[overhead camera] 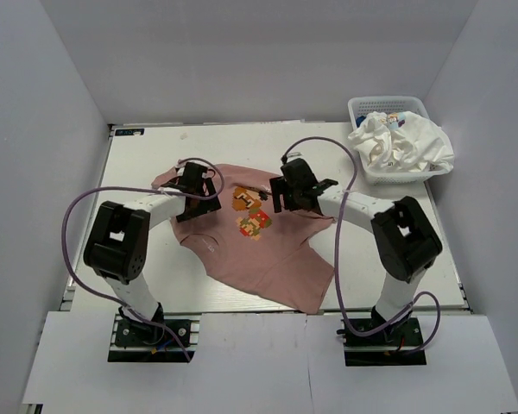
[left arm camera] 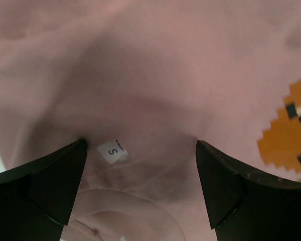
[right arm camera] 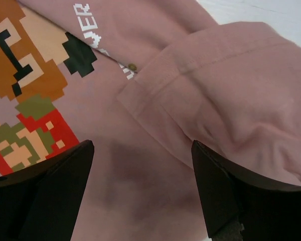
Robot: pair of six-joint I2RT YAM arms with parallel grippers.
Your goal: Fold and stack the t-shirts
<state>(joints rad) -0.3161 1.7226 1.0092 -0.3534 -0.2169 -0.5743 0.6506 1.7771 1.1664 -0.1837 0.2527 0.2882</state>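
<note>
A dusty pink t-shirt lies spread on the white table, its pixel-style orange-red print facing up. My left gripper hovers open just over the shirt's collar. In the left wrist view it straddles the neckline with the white "S" size tag between its fingers. My right gripper is open over the shirt's right shoulder, beside a folded-over sleeve. In the right wrist view nothing but flat pink cloth lies between its fingers. A white t-shirt sits crumpled in a basket.
The white plastic basket stands at the table's back right corner. White walls enclose the table on three sides. Purple cables loop from both arms, one hanging over the shirt's right edge.
</note>
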